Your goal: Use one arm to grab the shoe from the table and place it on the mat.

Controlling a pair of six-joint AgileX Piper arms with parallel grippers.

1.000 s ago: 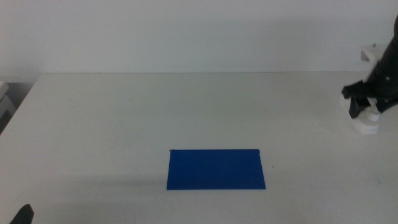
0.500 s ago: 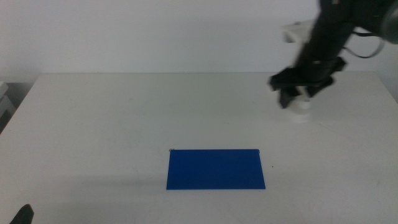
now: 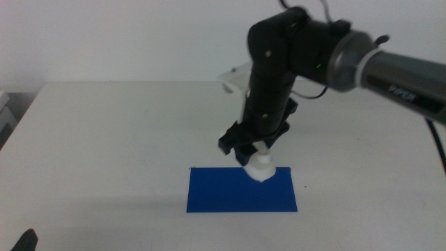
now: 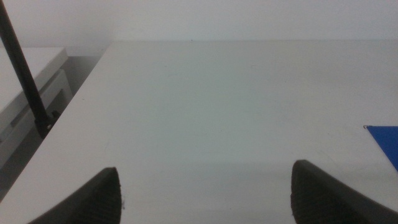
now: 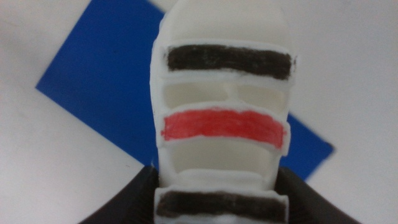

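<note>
Middle view: right gripper (image 3: 252, 148) pinching shoe (image 3: 260, 168) over mat (image 3: 216, 195) far edge; left gripper (image 4: 205, 193) spread, idle near table (image 3: 104, 139) edge.

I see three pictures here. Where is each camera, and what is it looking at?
Middle view: above the table's near edge, facing forward and down; shows the right arm holding the shoe over the mat.
Left wrist view: on the waiting left arm, looking low across the table; its left gripper shows, jaws open.
Right wrist view: looking down its right gripper at the shoe.
All three share the mat.
</note>
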